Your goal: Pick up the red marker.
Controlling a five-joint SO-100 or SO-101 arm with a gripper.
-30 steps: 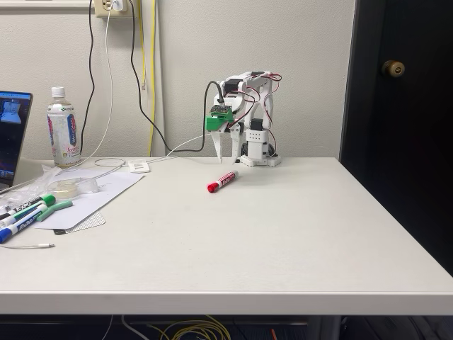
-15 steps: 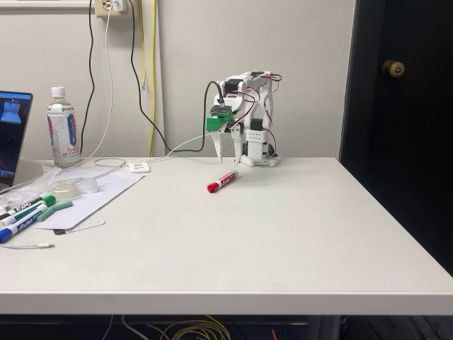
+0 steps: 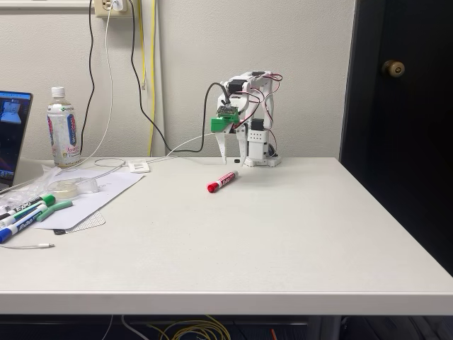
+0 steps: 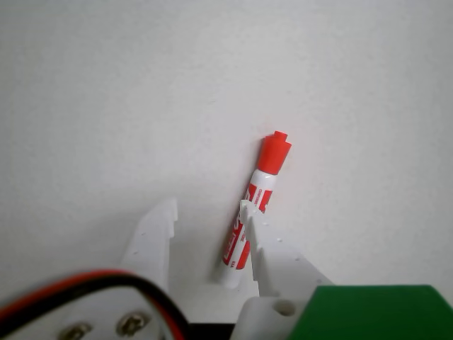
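The red marker (image 3: 222,181) lies flat on the white table (image 3: 283,234), its red cap toward the table's front left in the fixed view. My gripper (image 3: 231,163) hangs just behind and above it, fingers pointing down. In the wrist view the red marker (image 4: 259,190) runs upward with its cap at the far end. Its tail lies below the gap of the gripper (image 4: 206,207), close against the right finger (image 4: 262,248). The jaws stand open and nothing is held.
Green- and blue-capped markers (image 3: 27,212) lie on a paper sheet (image 3: 92,191) at the table's left edge, beside a plastic bottle (image 3: 64,129) and a laptop (image 3: 13,134). Cables (image 3: 134,64) hang down the wall. A dark door (image 3: 400,85) stands to the right.
The gripper has shifted slightly to the right near the arm's base. The marker has not moved.
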